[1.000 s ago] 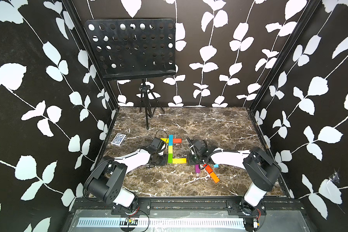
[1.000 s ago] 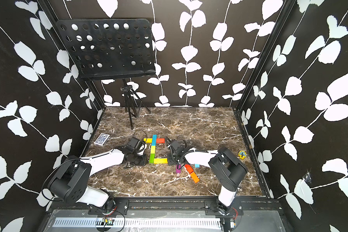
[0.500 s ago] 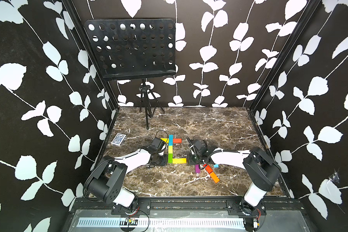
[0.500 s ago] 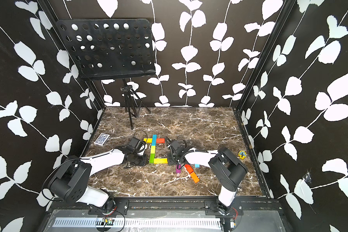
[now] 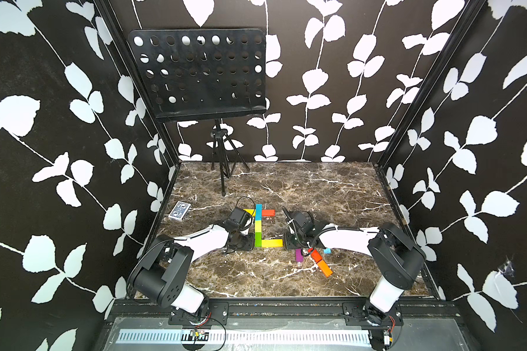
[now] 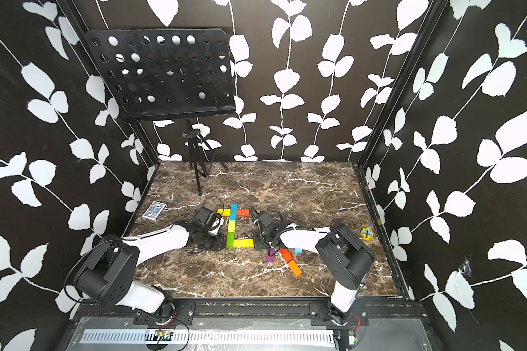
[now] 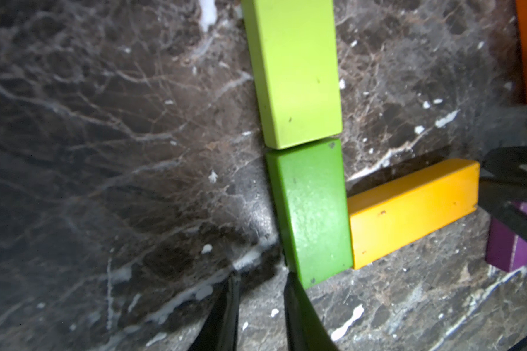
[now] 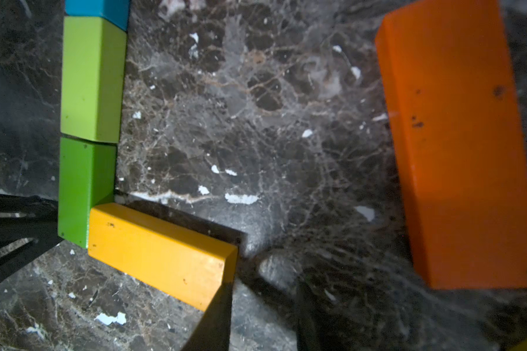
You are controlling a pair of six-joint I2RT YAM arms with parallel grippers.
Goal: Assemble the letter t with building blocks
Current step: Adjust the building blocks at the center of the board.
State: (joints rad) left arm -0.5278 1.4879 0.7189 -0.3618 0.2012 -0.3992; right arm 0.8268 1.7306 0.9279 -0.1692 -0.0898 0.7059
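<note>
In both top views the building blocks form a figure. A cyan block (image 5: 258,211) stands between a yellow (image 5: 248,211) and a red-orange one (image 5: 268,212). Below it come lime (image 5: 258,226) and green (image 5: 258,240), then a yellow bar (image 5: 272,243) pointing right. My left gripper (image 5: 251,243) (image 7: 260,291) is open by a narrow gap with nothing in it, and one finger (image 7: 298,307) touches the green block (image 7: 311,212). My right gripper (image 5: 286,243) (image 8: 265,307) is open and empty, with one finger (image 8: 216,319) against the end of the yellow bar (image 8: 162,255).
Loose purple (image 5: 298,254), red-orange (image 5: 316,256), orange (image 5: 324,269) and small cyan (image 5: 327,251) blocks lie just in front of the right arm. A blue-patterned card box (image 5: 179,211) sits far left, and a music stand's tripod (image 5: 222,158) at the back. A yellow tree token (image 6: 367,234) lies at the right edge.
</note>
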